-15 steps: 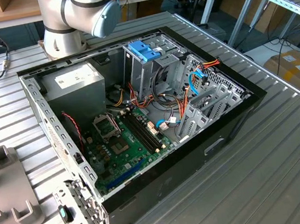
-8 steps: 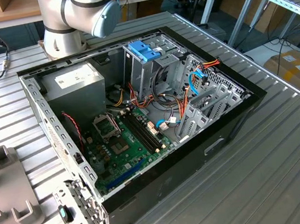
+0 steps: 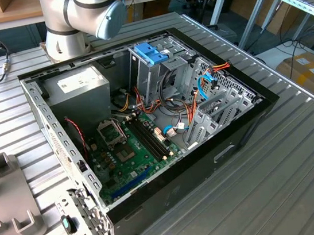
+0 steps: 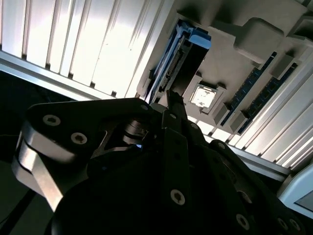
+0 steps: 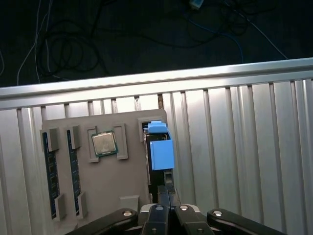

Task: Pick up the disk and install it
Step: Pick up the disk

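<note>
Hand: in the first wrist view my hand [image 5: 167,190] is clenched, its two sides pressed together with nothing between them.
Contact: the hand lines up with the end of the disk [image 5: 160,149]. I cannot tell whether it touches.
Disk place: it stands on edge in a slot along one edge of the grey tray [image 5: 128,176], on the side that borders the bare ribbed table [image 5: 234,147].
Disk axis: its long axis runs along that tray edge, parallel to the memory sticks [image 5: 50,171] held in the tray, with the blue carrier uppermost.
Tray contents: a processor chip [image 5: 104,143] lies flat in the tray between the disk and the sticks.
Case: in the exterior view the open computer case [image 3: 146,124] stands on the table beside the tray.
</note>
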You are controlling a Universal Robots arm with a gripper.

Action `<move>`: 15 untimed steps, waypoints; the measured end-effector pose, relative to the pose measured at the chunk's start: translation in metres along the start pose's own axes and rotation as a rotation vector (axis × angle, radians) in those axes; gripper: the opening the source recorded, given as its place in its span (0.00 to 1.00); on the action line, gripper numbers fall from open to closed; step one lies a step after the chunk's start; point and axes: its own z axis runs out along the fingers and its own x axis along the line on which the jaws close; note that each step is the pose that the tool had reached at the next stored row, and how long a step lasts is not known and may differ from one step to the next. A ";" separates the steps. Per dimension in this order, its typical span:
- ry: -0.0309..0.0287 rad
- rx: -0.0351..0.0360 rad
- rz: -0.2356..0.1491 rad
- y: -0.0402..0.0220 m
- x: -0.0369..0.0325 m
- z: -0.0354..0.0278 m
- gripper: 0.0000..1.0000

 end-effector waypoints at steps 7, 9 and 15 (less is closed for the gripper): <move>-0.0004 0.0039 -0.002 0.0047 0.0031 0.0043 0.11; -0.0004 0.0038 -0.002 0.0048 0.0031 0.0043 0.11; -0.0005 0.0040 -0.002 0.0049 0.0031 0.0046 0.11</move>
